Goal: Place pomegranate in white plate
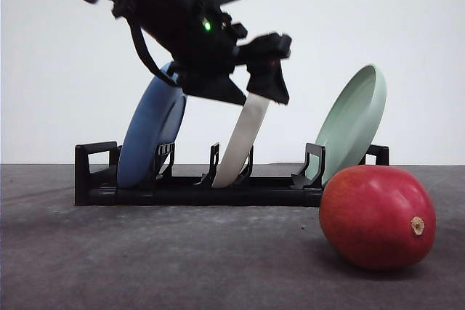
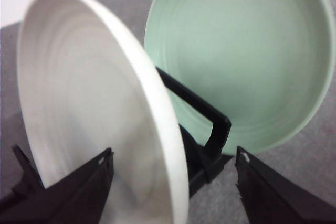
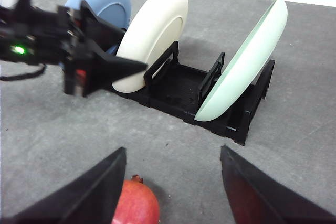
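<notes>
Straddling the white plate (image 1: 243, 139) at centre frame, my left gripper (image 1: 251, 81) sits spread around its rim, not yet clamped. My right gripper (image 3: 170, 187) hangs open above the pomegranate (image 1: 376, 215), lower right. An off-centre pinch could tip the plate against the rack (image 1: 196, 186).

The left tool (image 1: 247, 88) is matte black all over, built of blocky angular housings ending in flat wedge-shaped fingers (image 1: 270, 81) with pointed tips. A small green light glows on the body behind it, and black cables loop beside the housing. From the right wrist camera the same tool (image 3: 113, 69) shows a red and white patch on its side and the green light again. The right tool (image 3: 170, 190) has two black, flat, triangular fingers (image 3: 92, 195) with plain matte faces.
</notes>
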Tool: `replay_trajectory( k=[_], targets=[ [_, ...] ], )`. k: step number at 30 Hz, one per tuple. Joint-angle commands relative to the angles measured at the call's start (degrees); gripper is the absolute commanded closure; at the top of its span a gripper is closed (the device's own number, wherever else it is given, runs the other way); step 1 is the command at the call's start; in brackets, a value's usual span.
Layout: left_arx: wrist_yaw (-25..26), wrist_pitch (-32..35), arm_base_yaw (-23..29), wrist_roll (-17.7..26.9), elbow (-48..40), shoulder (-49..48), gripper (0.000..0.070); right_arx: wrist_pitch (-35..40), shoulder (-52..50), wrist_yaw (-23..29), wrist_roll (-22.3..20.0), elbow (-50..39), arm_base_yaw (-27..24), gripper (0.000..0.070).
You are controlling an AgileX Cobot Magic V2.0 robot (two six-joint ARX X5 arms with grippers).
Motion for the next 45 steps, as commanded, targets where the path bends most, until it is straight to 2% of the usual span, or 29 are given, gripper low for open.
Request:
replay_trajectory(
  k=[1,3,5,13,17,32,39,45],
  targets=[
    [-0.2,0.4,-0.6,-0.3,1.5,1.1,0.0273,0.6,0.1,-0.1,-0.9,0.9,0.2,0.0341],
    [-0.2,-0.1,-0.6,-0.3,1.5,1.2,0.0277,0.6,0.1,0.3,-1.2,0.9,0.2,0.0341],
    [-0.2,-0.6,-0.6,-0.3,1.5,1.2,0.0315,0.6,0.1,0.4,-1.2,0.9,0.2,0.0341],
    [-0.2,-1.1,-0.6,-0.4,1.5,1.2,0.0594,1.0,0.1,0.4,-1.2,0.9,0.2,0.0341],
    [-0.2,-0.7,-0.6,-2.8,1.5,1.2,0.0683,1.5,0.1,0.4,-1.2,0.9,0.2,0.0341],
    [-0.2,-0.9,-0.6,-13.7,3.0,0.7,0.0687,1.9,0.1,0.4,-1.1,0.9,0.2,0.0341],
    [-0.2,-2.1,-0.6,-15.3,4.3,-0.3,0.0687,1.8,0.1,0.4,-1.0,0.9,0.2,0.0341],
    [-0.1,-5.8,-0.7,-15.3,6.9,-1.7,0.0687,1.9,0.1,0.4,-1.0,0.9,0.2,0.0341]
  ],
)
